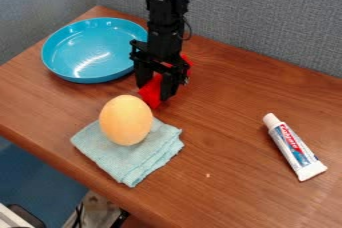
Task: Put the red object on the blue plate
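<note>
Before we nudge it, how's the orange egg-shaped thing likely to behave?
Probably apt to roll: the egg-shaped thing is rounded all over. The cloth under it looks soft and may damp that, or drag along. Its smooth surface might slip in a grip.

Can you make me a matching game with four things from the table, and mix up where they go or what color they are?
Things:
1. Plate
2. Orange egg-shaped thing
3. Toothpaste tube
4. Block

Places and colors:
A. on top of the folded cloth
B. red, down at the gripper
C. round, shiny and blue
D. white, lying off by itself on the wooden table

Right pairs: 1-C, 2-A, 3-D, 4-B
</note>
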Robot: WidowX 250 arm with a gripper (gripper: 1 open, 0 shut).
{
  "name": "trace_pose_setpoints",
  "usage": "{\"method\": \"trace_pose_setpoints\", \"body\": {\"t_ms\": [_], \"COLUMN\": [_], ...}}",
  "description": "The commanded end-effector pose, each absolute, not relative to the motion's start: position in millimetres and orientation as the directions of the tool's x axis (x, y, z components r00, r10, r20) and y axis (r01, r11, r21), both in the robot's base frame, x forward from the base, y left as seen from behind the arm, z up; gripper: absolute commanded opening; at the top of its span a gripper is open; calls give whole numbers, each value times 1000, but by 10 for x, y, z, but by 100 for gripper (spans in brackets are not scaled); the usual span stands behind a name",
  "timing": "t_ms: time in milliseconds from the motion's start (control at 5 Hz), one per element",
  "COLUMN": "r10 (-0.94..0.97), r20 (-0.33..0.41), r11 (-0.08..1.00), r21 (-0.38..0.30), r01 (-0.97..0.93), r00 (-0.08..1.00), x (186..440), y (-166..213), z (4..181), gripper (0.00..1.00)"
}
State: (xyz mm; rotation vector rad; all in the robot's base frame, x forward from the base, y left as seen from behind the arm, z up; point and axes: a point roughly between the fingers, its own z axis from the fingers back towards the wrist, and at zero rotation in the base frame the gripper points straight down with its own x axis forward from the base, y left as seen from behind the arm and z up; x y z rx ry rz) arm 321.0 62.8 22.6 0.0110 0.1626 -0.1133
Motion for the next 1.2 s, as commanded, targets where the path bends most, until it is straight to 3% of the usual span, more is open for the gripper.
{"method": "trace_pose_setpoints", "body": {"t_ms": [0, 1000], "r10": [-98, -117], "r20": [-93, -69], "r11": [995, 993], "r21": [17, -1], "r01": [100, 117], "r00": [991, 991], "x": [3253, 3234], "y": [682, 645], "z": [471, 606], "gripper": [0, 0]}}
